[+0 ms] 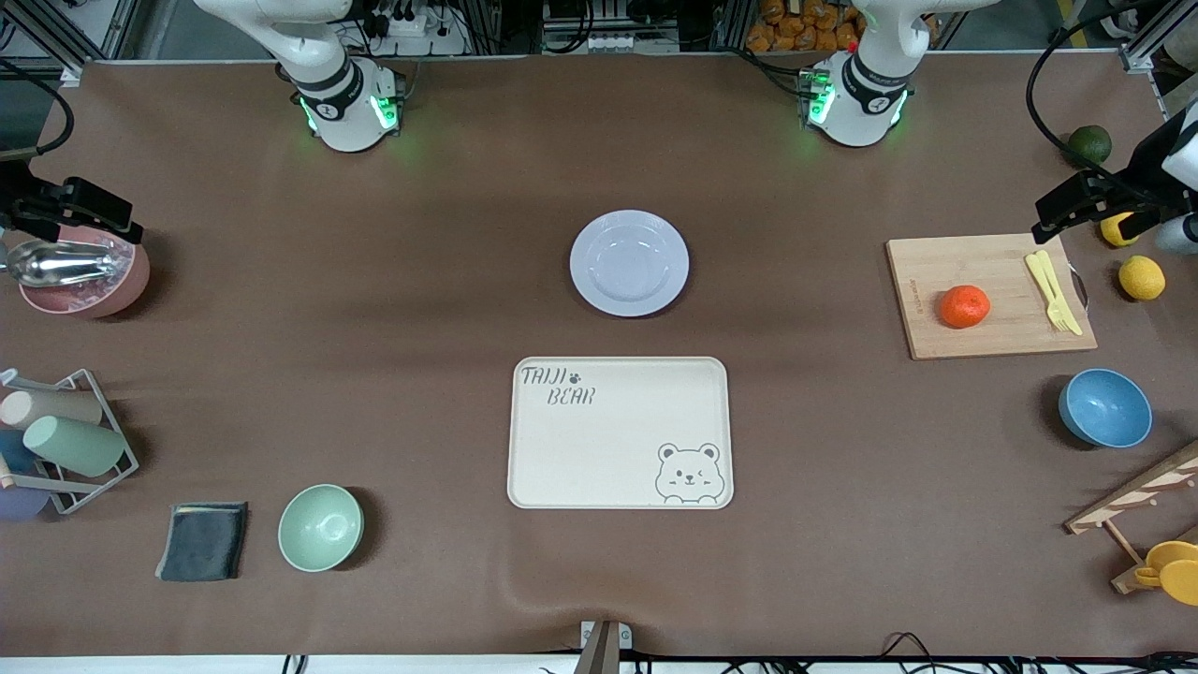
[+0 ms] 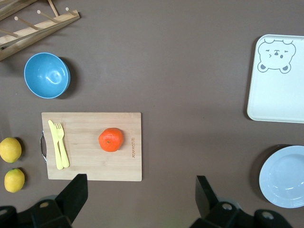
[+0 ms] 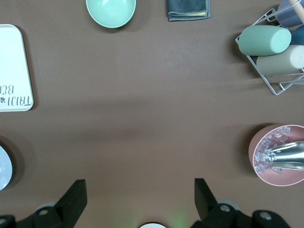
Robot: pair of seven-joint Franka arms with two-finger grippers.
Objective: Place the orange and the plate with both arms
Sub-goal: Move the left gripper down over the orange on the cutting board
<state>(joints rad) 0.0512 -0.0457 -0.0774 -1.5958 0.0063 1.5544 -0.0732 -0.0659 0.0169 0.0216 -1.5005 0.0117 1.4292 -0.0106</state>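
Observation:
The orange [image 1: 964, 306] lies on a wooden cutting board [image 1: 992, 328] toward the left arm's end of the table; it also shows in the left wrist view [image 2: 111, 139]. The pale lavender plate [image 1: 629, 262] sits empty at the table's middle, with the cream bear tray [image 1: 620, 432] nearer the front camera. My left gripper [image 1: 1076, 201] hangs open and empty, high above the board's corner by the lemons [image 2: 140, 185]. My right gripper [image 1: 80, 211] hangs open and empty, high above a pink bowl at the right arm's end [image 3: 138, 186]. The plate's edge shows in both wrist views [image 2: 285, 176] [image 3: 4, 168].
A yellow fork and knife [image 1: 1053, 290] lie on the board. Two lemons [image 1: 1142, 277], a dark green fruit [image 1: 1089, 143], a blue bowl [image 1: 1104, 407] and a wooden rack [image 1: 1137, 505] are nearby. The pink bowl [image 1: 84, 281], a cup rack [image 1: 65, 440], a cloth [image 1: 203, 540] and a green bowl [image 1: 320, 527] stand at the right arm's end.

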